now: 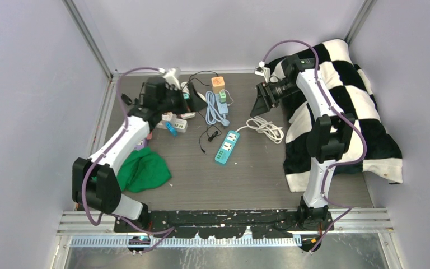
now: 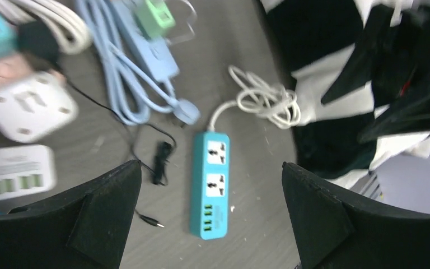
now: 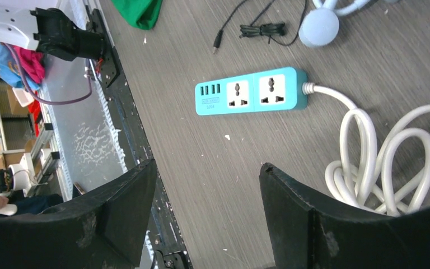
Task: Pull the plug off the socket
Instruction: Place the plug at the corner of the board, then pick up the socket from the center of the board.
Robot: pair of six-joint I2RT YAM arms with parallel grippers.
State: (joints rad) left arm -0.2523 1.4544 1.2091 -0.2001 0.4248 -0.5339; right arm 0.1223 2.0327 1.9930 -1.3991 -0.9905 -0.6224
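**A:** Where's the plug?

**B:** Upper centre of the top view. A boxy green plug (image 1: 222, 96) sits on a pale blue power strip (image 1: 224, 115), with an orange cube (image 1: 218, 84) just above it.

**A:** And the pincers?

**B:** The left gripper (image 2: 210, 168) is spread wide and empty. The right gripper (image 3: 207, 165) is parted too, holding nothing. Both wrist views look down on a glossy teal strip (image 3: 250, 91) with a looped white cord (image 3: 381, 151), lying on the grey wood-grain table (image 1: 257, 179).
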